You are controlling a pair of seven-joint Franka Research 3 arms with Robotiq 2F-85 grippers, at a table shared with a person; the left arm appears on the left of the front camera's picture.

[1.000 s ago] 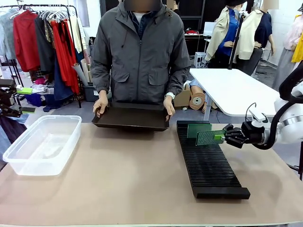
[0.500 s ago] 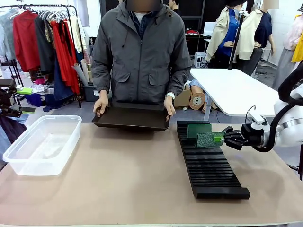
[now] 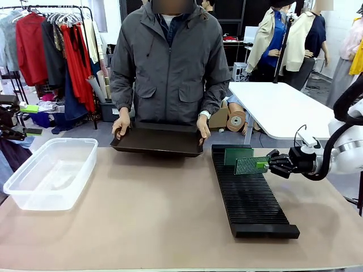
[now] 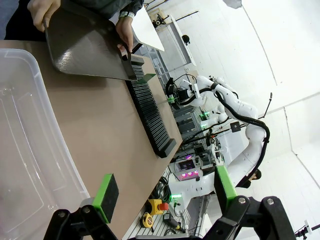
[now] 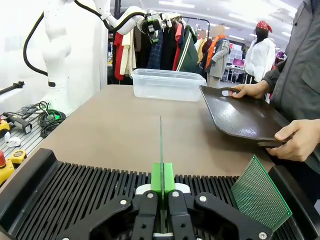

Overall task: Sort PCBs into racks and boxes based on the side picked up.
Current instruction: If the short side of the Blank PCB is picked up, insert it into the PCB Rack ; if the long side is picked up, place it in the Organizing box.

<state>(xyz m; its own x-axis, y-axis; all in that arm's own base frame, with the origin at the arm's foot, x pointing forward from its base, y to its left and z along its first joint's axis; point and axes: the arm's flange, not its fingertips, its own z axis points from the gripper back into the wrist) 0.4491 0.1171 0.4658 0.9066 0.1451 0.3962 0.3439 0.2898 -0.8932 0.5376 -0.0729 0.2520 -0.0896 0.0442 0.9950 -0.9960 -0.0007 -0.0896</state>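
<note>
1. right gripper clamped on PCB by its edge, board upright over the rack far end
2. left gripper wide, holding nothing
3. Board looks thin, stiff, light: edge grip only, seat gently

A smooth black rimmed tray is held up tilted in a person's hands at the far edge of the tan worktop; a white table stands beyond its far right corner.
</note>
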